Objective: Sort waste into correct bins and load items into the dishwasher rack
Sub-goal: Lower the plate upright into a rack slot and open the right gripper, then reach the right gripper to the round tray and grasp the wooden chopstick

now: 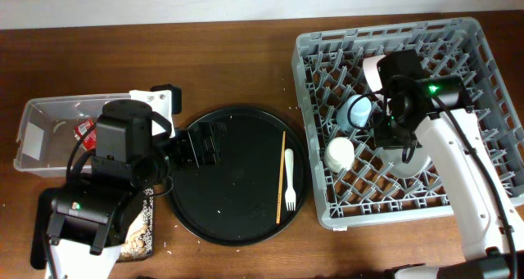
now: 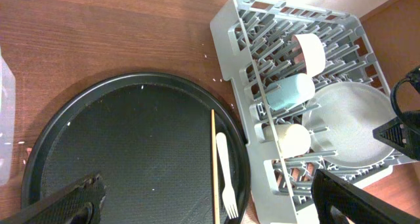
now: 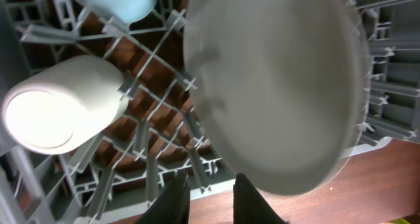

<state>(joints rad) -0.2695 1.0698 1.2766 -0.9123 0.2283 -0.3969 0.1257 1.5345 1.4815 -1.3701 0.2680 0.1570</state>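
Overhead looks straight down on the table. Left wrist sees the dishwasher rack (image 2: 275, 20) ahead of the left claw (image 2: 207, 178); right wrist hangs close over it. All share the cream cup (image 3: 59, 109).

White arm links (image 1: 458, 173), black joint housings (image 1: 123, 132), green LEDs (image 1: 432, 88), black right claw (image 3: 211, 192).

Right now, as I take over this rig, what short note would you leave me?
Left gripper: open, empty, over the round tray.
Right gripper: just starting to open, empty, over the rack, beside the plate.
Done: bowl, blue cup, cream cup and plate in rack; wrapper in tub; scraps in black bin.
Left: fork and chopstick, both on the round tray, go to the rack. Tissue and carrot not seen.
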